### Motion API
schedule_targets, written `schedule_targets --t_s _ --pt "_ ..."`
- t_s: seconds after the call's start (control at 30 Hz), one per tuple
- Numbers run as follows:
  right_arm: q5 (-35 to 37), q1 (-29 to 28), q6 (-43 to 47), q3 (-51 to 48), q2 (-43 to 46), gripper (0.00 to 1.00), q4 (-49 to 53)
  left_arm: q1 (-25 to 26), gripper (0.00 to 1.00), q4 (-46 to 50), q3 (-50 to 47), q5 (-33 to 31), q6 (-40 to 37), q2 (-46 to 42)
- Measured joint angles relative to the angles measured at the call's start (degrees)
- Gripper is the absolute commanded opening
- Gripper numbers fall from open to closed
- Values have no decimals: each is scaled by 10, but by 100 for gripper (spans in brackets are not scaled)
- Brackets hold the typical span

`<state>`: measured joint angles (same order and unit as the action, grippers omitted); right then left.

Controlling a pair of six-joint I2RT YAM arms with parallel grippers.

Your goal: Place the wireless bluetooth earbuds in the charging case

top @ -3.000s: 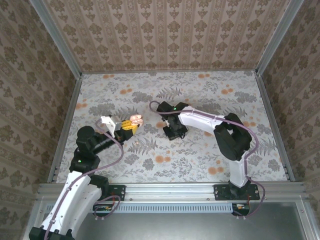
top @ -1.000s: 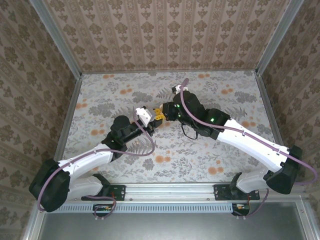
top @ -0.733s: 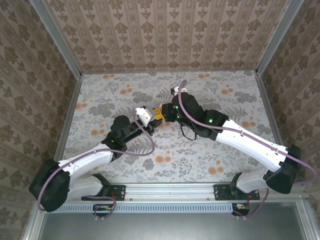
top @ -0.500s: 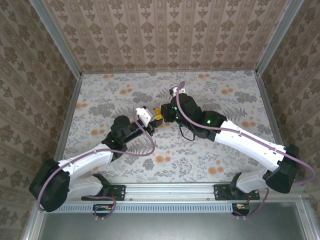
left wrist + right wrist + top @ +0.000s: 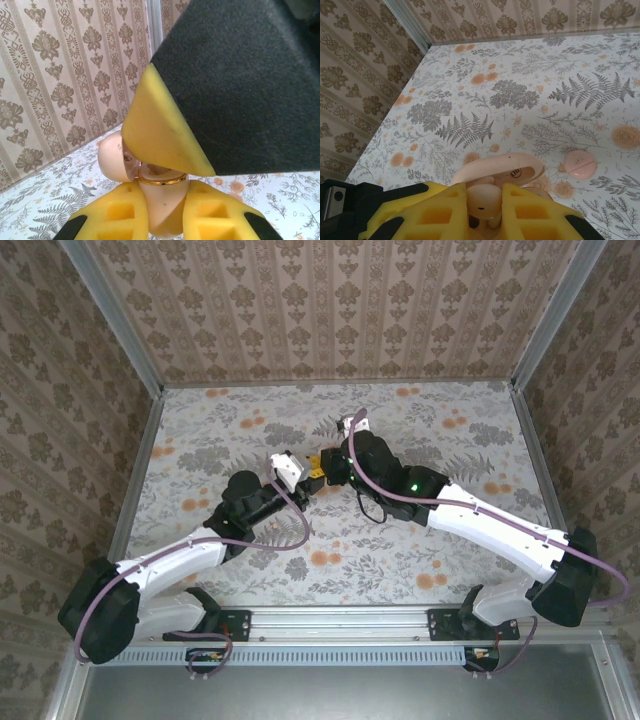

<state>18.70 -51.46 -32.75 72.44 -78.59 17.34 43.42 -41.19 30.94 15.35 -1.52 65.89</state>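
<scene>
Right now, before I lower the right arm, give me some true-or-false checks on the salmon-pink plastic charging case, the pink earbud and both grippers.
1. The left gripper is shut on the salmon-pink plastic charging case with the gold rim. True.
2. The case's lid is closed. False: it stands hinged open.
3. The right gripper pinches a pink earbud between yellow fingers. True.
4. The small round pink disc sits inside the case. False: it lies on the floral table, apart from the case.

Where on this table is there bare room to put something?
Free: the table's far strip along the back wall, its left side by the left wall, its right side beyond the right arm. Crowded: the centre, where the left gripper with the charging case meets the right gripper with an earbud; a pink disc lies nearby.
</scene>
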Motion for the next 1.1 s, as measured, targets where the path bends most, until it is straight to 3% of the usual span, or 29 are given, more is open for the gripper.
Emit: schedule_targets --t_s 0.4,0.7,1.1 --pt "9 -9 -2 -42 21 18 -39 1 0 16 3 0 13 0" --pt "2 -9 -6 -58 26 24 -62 1 0 17 3 -2 25 1" --pt "-26 -1 -34 -59 33 23 -64 0 0 7 3 -3 33 1"
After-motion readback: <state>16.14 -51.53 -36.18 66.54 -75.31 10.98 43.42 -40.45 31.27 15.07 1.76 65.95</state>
